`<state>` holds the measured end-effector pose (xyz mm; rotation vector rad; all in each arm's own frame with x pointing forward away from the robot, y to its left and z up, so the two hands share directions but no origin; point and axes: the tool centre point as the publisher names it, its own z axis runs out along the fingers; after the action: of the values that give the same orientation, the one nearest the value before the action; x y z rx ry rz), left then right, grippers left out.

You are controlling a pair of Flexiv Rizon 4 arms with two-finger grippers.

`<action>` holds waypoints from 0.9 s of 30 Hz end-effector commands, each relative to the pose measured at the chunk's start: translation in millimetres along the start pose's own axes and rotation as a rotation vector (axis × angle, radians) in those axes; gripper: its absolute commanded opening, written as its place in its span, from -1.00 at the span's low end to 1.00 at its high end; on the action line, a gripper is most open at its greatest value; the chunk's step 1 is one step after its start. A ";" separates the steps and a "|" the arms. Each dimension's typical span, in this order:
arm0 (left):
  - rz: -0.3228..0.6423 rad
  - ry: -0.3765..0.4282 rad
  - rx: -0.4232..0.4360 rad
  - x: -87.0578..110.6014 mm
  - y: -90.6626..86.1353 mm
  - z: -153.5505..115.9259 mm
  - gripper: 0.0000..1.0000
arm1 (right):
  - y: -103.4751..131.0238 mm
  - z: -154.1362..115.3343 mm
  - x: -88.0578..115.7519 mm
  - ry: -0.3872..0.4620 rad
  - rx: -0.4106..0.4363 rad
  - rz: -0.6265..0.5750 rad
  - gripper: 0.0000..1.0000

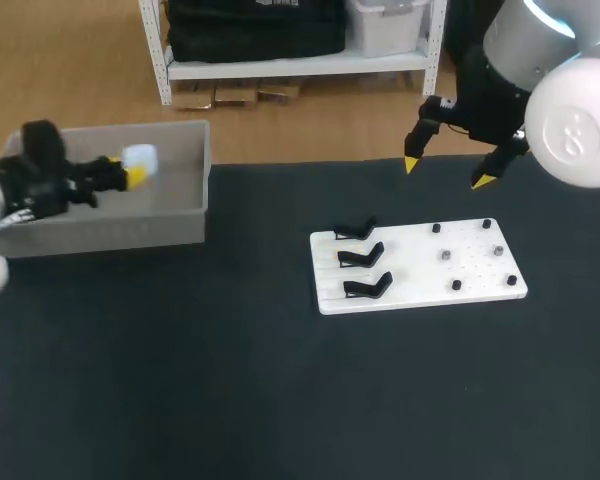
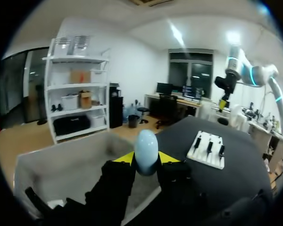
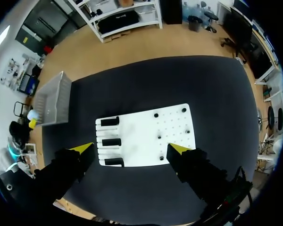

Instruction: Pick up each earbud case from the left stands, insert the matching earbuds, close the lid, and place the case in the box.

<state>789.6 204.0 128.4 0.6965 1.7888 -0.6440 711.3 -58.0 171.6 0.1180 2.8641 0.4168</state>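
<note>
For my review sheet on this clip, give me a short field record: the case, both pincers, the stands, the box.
Left pincer: shut on the earbud case, over the box
Case: pale, egg-shaped, lid looks closed
Right pincer: open, empty, raised over the white board
Stands: three, black, all empty
Box: grey, at the table's left

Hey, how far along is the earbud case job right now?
Probably nearly finished. All three black stands on the white board are empty, so no case waits there. In hand: the left gripper is shut on a pale closed case over the grey box, not yet released. The right gripper hangs open above the board. Left: dropping that case in.
</note>
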 end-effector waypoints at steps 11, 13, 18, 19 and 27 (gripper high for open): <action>0.008 0.082 -0.175 0.1 55.8 16.6 -1.00 | -0.5 -0.8 3.1 -0.009 0.003 0.003 1.00; 0.034 0.096 -0.175 -2.9 53.3 16.6 -0.55 | -0.5 -0.8 3.1 -0.009 0.003 0.003 1.00; 0.082 0.103 -0.169 -11.5 39.9 9.2 1.00 | -0.5 -0.8 3.1 -0.009 0.003 0.003 1.00; 0.082 0.097 -0.169 -14.3 35.8 6.4 1.00 | -0.5 -0.8 3.1 -0.009 0.003 0.003 1.00; 0.125 0.084 -0.159 -29.5 14.7 -8.0 1.00 | -0.5 -0.8 3.1 -0.009 0.003 0.003 1.00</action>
<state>817.5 213.6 154.2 0.7738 1.8380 -0.4471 711.2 -58.1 171.5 0.1183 2.8632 0.4165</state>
